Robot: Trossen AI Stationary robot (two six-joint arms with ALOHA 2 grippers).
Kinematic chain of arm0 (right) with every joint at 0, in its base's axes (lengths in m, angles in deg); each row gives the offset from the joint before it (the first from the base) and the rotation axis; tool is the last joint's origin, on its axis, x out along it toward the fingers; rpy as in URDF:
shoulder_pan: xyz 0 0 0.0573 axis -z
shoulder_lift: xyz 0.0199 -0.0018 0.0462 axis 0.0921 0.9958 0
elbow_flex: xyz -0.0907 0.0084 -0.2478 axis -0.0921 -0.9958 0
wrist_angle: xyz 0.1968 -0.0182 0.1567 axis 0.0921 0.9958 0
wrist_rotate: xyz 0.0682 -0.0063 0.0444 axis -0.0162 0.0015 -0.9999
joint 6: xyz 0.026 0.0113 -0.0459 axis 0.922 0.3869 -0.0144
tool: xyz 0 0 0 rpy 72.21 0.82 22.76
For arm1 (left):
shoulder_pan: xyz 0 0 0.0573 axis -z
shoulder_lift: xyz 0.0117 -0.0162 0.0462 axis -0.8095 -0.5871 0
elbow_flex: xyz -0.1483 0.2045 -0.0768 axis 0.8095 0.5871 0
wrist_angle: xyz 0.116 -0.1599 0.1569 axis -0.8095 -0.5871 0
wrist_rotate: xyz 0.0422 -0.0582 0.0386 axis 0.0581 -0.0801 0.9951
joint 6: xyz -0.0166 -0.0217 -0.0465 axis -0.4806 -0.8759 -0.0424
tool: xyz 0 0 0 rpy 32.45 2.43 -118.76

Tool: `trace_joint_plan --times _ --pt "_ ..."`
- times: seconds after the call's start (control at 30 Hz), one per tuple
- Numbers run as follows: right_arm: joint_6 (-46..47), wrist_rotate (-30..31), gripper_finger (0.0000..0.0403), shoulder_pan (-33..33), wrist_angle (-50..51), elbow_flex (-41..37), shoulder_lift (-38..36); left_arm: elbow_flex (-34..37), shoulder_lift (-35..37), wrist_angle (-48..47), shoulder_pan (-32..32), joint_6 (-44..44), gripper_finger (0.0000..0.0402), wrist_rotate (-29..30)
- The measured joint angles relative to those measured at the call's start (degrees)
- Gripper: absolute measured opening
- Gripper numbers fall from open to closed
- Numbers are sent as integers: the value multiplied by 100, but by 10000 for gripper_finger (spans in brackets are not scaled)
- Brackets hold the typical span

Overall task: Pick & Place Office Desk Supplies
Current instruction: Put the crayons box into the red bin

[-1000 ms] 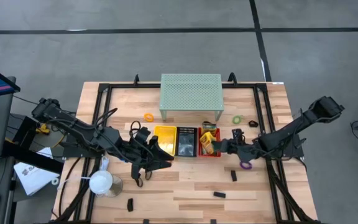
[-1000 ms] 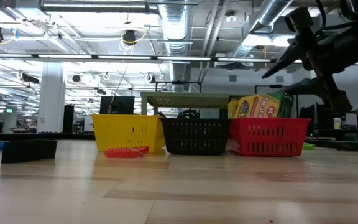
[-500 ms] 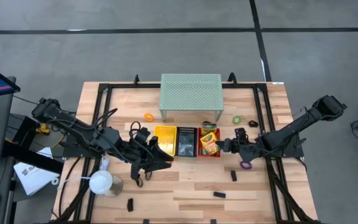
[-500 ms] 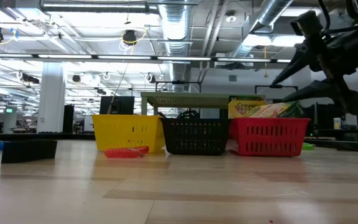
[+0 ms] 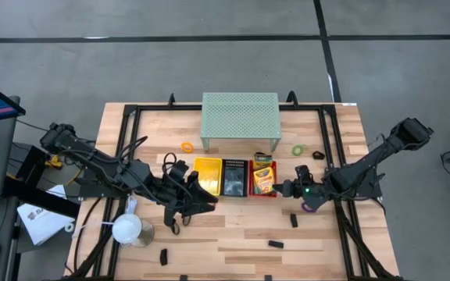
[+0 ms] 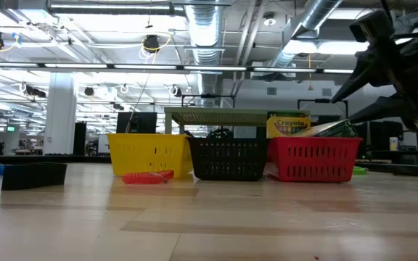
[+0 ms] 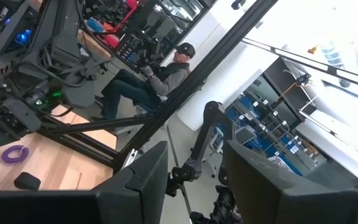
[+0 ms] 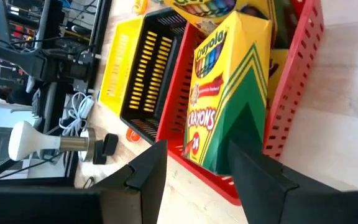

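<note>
A crayon box (image 8: 229, 93) is seen lying in the red basket (image 5: 265, 192), just ahead of the right gripper (image 5: 291, 189), whose fingers are held spread and empty just outside the basket's wall. The box is judged to have been released there so that it rests among the other crayon boxes; it lies on its side, leaning on the basket's contents, its long axis along the basket's length and across the gripper's reach. The left gripper (image 5: 206, 204) is parked beside the yellow basket (image 5: 207, 173), fingers apart with nothing between them. A purple ring band (image 5: 309, 207) lies just beside the right gripper, not yet collected.
</note>
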Motion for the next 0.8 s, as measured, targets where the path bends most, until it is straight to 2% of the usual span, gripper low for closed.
trace_joint_plan --times 0.2,0.8 --pt "42 86 168 21 -52 0 0 0 -1 0 -2 17 154 0" --pt "-271 -286 168 187 -237 7 0 0 -1 1 -21 19 154 2"
